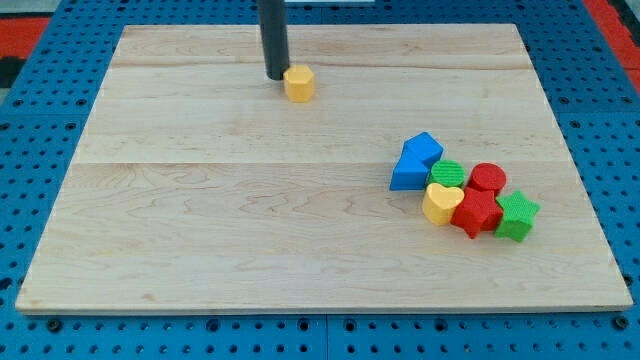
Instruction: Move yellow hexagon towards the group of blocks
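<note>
The yellow hexagon (299, 83) sits near the view's top, left of centre, on the wooden board (240, 220). My tip (276, 76) rests on the board just left of the hexagon, touching or nearly touching its left side. The group of blocks lies at the view's right, below the middle: two blue blocks, one behind (423, 150) and one in front (407, 174), a green cylinder (447, 173), a red cylinder (487, 179), a yellow heart (441, 203), a red star (476, 212) and a green star (517, 215).
The board lies on a blue pegboard table (40, 140) that surrounds it on all sides. A red patch (20, 25) shows at the view's top left corner.
</note>
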{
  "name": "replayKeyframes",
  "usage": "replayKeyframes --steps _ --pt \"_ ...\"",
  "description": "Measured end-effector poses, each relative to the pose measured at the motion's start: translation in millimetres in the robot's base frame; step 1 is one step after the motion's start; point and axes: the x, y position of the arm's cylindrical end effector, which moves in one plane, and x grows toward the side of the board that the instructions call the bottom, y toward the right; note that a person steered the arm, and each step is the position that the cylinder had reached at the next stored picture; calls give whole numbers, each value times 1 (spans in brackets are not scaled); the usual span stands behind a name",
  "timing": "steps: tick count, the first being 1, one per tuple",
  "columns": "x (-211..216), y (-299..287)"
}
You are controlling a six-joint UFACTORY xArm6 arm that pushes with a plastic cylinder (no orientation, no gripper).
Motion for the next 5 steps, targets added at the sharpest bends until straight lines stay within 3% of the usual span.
replayKeyframes --steps 2,5 --pt "16 52" --pt "99 119"
